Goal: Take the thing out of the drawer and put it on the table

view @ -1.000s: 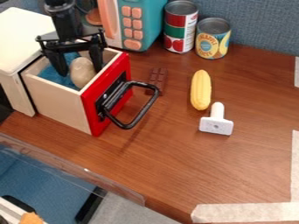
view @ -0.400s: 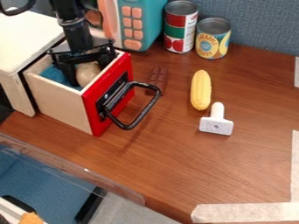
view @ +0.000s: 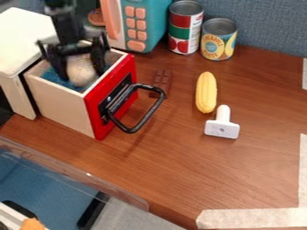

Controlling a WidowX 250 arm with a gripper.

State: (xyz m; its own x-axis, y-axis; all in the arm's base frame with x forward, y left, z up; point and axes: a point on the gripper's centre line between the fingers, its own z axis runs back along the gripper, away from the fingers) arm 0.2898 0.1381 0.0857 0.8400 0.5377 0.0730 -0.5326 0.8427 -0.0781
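While the pale wooden drawer with a red front (view: pixel 60 105) stands open in the camera view, the rounded, pale beige, potato-like thing (view: pixel 80 71) sits within its walls, directly between the fingers (view: pixel 58 65) of the black two-finger gripper (view: pixel 81 74). One finger lies against each side, and they look closed on it at about its own width. The thing reaches up between them rather than sitting at the very tips; which way its long axis runs, I cannot tell. The lone arm would next need to lift it straight clear of the front wall before going over to the brown wooden table (view: pixel 180 166). Compared with the frame just before, gripper and thing have both shifted up and left in view, keeping nearly the same place relative to each other, which suggests a hold.
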